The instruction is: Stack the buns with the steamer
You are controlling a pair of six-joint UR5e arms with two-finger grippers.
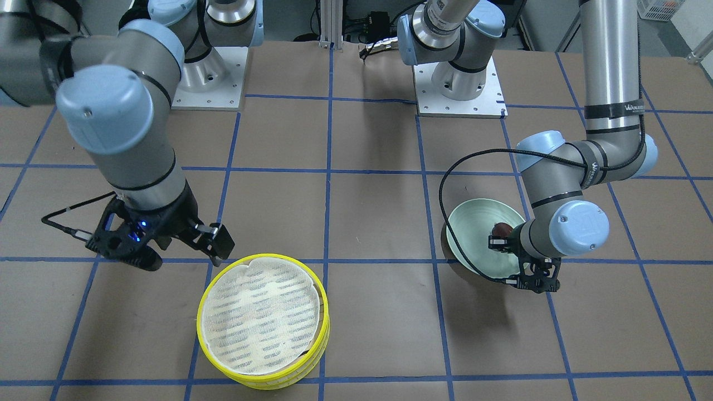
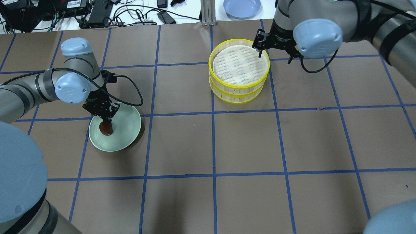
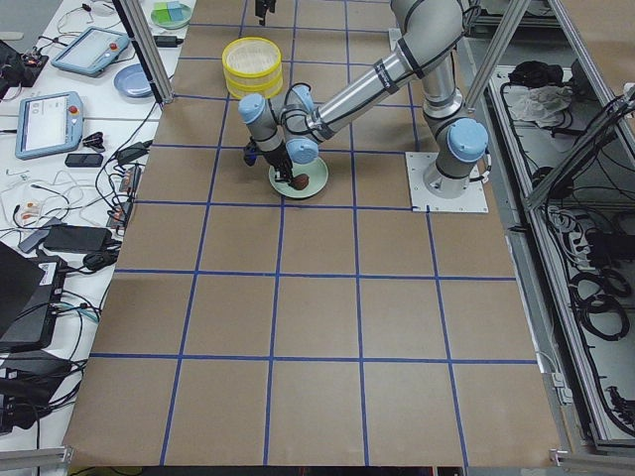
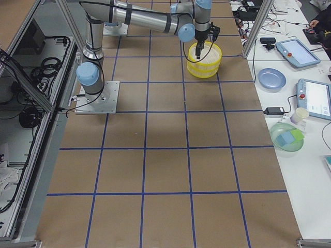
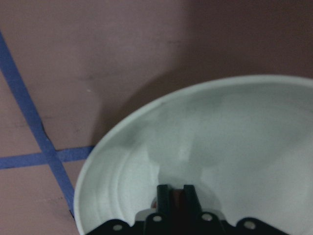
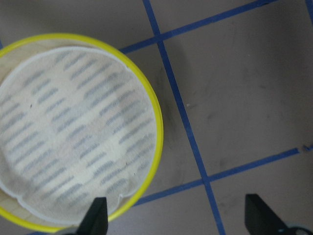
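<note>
The two steamer trays [image 2: 239, 65] stand stacked, yellow-rimmed, with a white slatted liner on top; they also show in the front view [image 1: 262, 320] and the right wrist view [image 6: 73, 132]. My right gripper [image 2: 274, 52] is open just beside the stack's rim, at its far right edge in the overhead view. My left gripper [image 2: 105, 123] is down in the pale green plate [image 2: 126, 126], shut on the dark reddish-brown bun [image 2: 106, 129]. The bun also shows in the front view [image 1: 504, 229]. The cream-yellow bun is out of view.
A blue plate [image 2: 242, 7] lies on the white bench beyond the table's far edge. The two arm bases [image 1: 459, 89] stand at the robot's side of the table. A black cable [image 2: 130, 87] loops from the left wrist over the plate.
</note>
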